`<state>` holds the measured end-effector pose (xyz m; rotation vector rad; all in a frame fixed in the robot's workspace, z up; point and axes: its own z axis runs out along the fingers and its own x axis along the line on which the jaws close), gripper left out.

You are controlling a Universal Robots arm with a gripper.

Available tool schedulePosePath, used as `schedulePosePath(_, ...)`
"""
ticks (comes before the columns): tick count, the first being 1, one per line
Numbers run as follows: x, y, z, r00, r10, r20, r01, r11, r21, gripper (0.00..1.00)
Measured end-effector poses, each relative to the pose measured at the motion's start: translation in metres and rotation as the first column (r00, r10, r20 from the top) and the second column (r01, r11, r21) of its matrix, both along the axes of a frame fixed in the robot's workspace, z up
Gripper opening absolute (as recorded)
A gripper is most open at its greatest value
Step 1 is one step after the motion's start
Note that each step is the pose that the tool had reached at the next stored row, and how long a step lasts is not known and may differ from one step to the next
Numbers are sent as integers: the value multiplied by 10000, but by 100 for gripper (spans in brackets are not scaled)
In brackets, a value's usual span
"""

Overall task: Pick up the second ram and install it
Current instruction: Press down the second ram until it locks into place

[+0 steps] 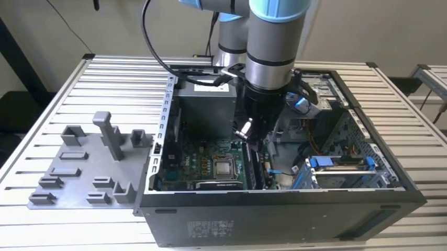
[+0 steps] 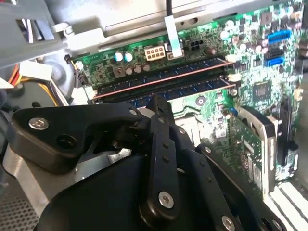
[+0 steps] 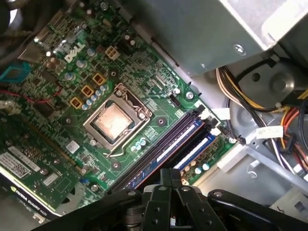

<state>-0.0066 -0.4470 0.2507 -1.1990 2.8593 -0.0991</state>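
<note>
My gripper reaches down into the open computer case, over the memory slots beside the processor socket. Two long thin sticks stand in neighbouring slots. The second ram is the one closer to my fingertips, and the other stick lies just beyond it. In both wrist views the gripper's black fingers are drawn together with no gap showing, and the gripper hangs right above the ram's long edge. Whether the tips touch the ram cannot be told.
A grey plastic tray with blocks and posts lies on the slatted table at the exterior view's left. Inside the case are the power supply box, bundled cables, a graphics card and a blue drive bracket.
</note>
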Motion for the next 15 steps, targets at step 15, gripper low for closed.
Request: schedulePosePath(15,-3,-1,-23,9839,1789,-1,-1789,9839,-1,11)
